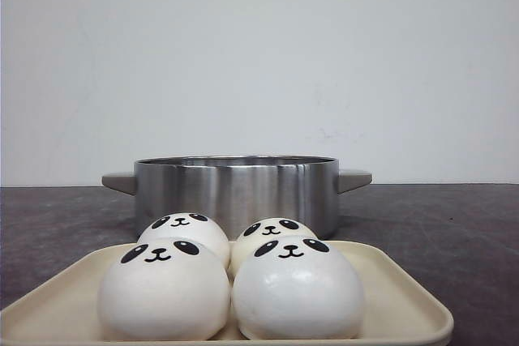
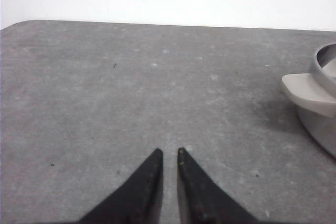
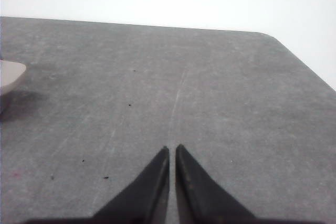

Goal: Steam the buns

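Several white buns with panda faces sit close together on a cream tray [image 1: 405, 291] at the near edge in the front view: two in front [image 1: 164, 289] [image 1: 296, 289] and two behind [image 1: 185, 228] [image 1: 270, 232]. Directly behind the tray stands a steel pot [image 1: 235, 188] with no lid. Neither gripper shows in the front view. My left gripper [image 2: 168, 151] hangs over bare table with its fingers nearly together and nothing between them, the pot's handle [image 2: 310, 93] off to its side. The right gripper [image 3: 172, 148] is shut over bare table, holding nothing.
The grey speckled table [image 1: 454, 224] runs to a white wall behind. The pot's two grey handles [image 1: 354, 178] stick out sideways. The tip of one handle [image 3: 10, 74] shows in the right wrist view. The table's rounded far corners show in both wrist views.
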